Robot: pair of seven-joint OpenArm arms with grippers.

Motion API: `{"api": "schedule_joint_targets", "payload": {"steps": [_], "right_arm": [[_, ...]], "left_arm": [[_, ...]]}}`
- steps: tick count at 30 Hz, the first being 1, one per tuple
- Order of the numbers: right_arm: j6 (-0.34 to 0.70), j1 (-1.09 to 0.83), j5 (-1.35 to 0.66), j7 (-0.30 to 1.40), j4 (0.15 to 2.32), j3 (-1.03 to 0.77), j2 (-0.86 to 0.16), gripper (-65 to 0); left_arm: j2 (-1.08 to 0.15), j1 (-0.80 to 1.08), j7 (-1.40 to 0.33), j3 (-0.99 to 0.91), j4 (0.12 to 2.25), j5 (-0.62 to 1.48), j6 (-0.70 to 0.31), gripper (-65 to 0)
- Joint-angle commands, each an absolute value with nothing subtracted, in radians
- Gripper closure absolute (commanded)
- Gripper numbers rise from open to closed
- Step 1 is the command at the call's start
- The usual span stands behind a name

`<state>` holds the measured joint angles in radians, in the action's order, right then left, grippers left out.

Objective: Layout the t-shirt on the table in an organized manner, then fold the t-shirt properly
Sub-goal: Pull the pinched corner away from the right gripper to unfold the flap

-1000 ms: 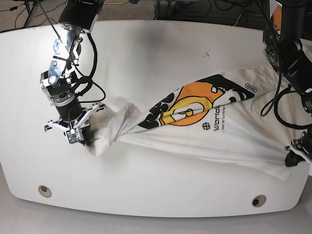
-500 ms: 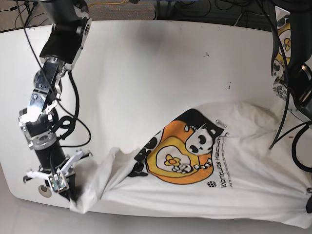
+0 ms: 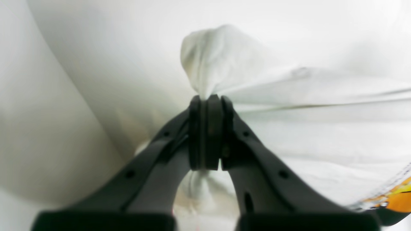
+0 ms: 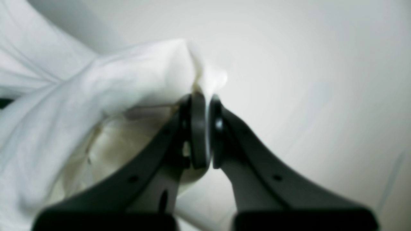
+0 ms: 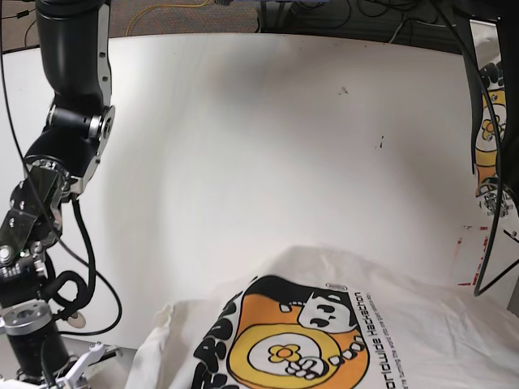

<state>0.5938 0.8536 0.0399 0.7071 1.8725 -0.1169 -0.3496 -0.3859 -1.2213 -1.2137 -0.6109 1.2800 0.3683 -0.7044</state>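
Observation:
The white t-shirt is held in the air between my grippers, spread sideways, with its orange-and-yellow graphic and black lettering facing up. Its lower part runs out of the base view. My left gripper is shut on a bunched corner of the t-shirt, with a bit of orange print at the lower right. My right gripper is shut on a fold of the t-shirt. Both sets of fingertips lie below the base view's bottom edge.
The arm with the right wrist camera stands at the left edge, next to a grommet hole. The other arm's cables hang at the right. Red tape marks the right side, with small dark marks further back.
Both grippers have lifted the t-shirt higher above the table. It looks lower and larger in the base view, and the fingertips have left the frame.

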Motion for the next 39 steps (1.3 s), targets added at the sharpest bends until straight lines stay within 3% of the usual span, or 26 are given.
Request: {"api": "schedule_joint_targets", "payload": {"steps": [1,10,20,29,39], "right_arm": [[0.564,0.935,0.065,0.734,1.888,-0.108,-0.381,-0.2],[0.564,0.872,0.073,0.743,1.943,-0.090,-0.390,-0.2],[0.565,0.495,0.064,0.734,2.018,-0.225,-0.378,-0.2],[0.565,0.139,0.062,0.618,2.018,-0.377,-0.252,-0.2],[0.565,-0.173,0.062,0.509,2.015,-0.417,-0.079,-0.2]], "left_arm": [[-0.407,-1.287,-1.185,-0.578,1.293,0.358,-0.698,-0.6],[-0.440,-1.242,-1.185,-0.533,1.297,0.364,-0.698,-0.6],[-0.456,-0.947,-1.201,-0.575,1.397,0.456,-0.698,-0.6],[-0.460,-0.582,-1.260,-0.693,1.524,0.493,-0.698,-0.6],[-0.452,-0.182,-1.279,-0.766,1.609,0.527,-0.698,-0.6]]}}
